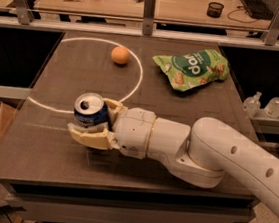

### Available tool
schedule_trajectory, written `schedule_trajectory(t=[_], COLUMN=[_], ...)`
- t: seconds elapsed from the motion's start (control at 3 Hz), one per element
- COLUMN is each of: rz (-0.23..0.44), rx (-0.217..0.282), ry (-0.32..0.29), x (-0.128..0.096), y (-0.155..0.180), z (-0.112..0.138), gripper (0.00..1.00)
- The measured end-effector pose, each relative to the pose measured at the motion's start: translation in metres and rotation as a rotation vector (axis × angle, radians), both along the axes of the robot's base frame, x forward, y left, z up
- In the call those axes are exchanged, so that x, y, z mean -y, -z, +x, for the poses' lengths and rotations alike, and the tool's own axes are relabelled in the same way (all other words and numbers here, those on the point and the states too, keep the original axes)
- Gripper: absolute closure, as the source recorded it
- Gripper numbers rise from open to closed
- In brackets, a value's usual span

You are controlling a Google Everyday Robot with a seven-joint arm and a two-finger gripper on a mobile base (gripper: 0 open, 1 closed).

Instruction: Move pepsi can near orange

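We note gripper [89,116] clamped on dark blue aluminium pepsi can [89,106], label half hidden; small round orange [120,55] well apart.

One pepsi can [88,107] — one gripper [90,119], jaws around it, one orange [120,55], one bag [190,68]

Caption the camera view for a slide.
The white two-finger tool, at the front left of the dark table, grips the dark blue aluminium can, apart from the small round orange fruit.
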State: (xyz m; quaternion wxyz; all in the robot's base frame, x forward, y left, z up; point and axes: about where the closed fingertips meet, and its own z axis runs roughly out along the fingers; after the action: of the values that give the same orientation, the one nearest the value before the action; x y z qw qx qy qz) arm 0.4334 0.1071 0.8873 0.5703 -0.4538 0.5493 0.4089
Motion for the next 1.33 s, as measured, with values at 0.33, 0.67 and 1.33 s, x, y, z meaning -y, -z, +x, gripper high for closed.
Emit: schedule_trajectory(t=[0.33, 0.67, 1.33], rz=[-0.064, -0.135, -0.135], rx=[0.011, -0.002, -0.002], ry=[0.05, 0.158, 0.158], x=[0.028, 0.073, 0.073], y=[0.002, 0.014, 0.012], z=[0.025, 0.057, 0.057], gripper=[1.0, 1.0, 1.0])
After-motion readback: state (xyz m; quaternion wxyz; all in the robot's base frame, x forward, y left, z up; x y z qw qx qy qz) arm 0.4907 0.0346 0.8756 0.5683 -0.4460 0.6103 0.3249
